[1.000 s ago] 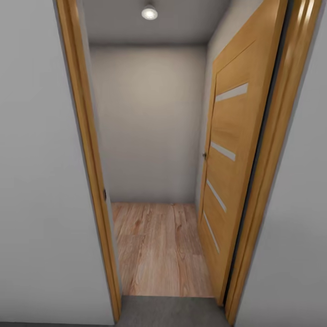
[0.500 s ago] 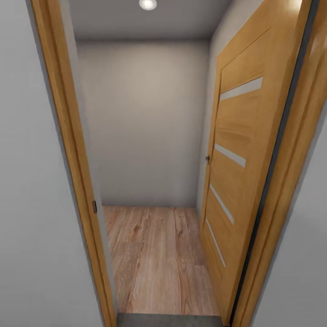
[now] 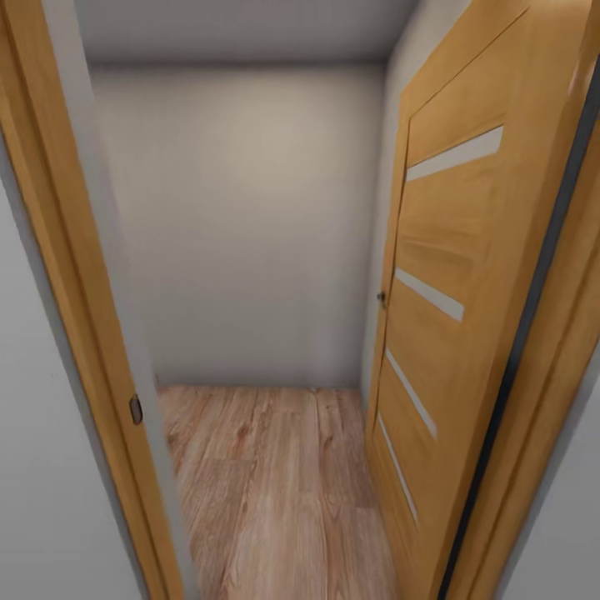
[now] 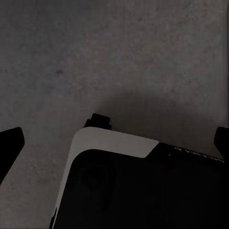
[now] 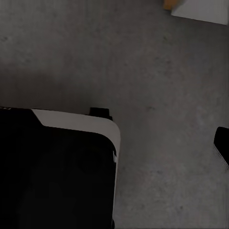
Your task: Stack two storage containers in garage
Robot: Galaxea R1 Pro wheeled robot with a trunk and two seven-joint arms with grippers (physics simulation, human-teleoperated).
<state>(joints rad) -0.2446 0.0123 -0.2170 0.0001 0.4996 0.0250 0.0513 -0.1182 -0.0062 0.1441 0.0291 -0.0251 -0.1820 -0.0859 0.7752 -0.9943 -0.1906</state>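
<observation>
No orange-red storage container is in view. Through the head view I look past an open doorway into a small white-walled room with a light wood plank floor [image 3: 275, 492]. The light wooden door [image 3: 454, 283] with four frosted strips stands swung open at the right. Both wrist views look down on the dark grey speckled floor [image 4: 119, 47] and my black and white base [image 4: 143, 191]. My left gripper [image 4: 114, 140] is open and holds nothing, its dark fingertips [image 4: 9, 143] wide apart. My right gripper [image 5: 114, 145] shows one fingertip [image 5: 222, 145] far out at the edge, and it holds nothing.
The wooden door frame [image 3: 71, 333] stands close at the left, with a small dark latch plate [image 3: 135, 408]. A white back wall [image 3: 250, 225] closes the room a short way ahead. The foot of the frame and a white wall [image 5: 200, 7] show in the right wrist view.
The camera has moved forward into the doorway. The frame and door loom larger, the ceiling lamp has slid off the top and the grey floor strip off the bottom.
</observation>
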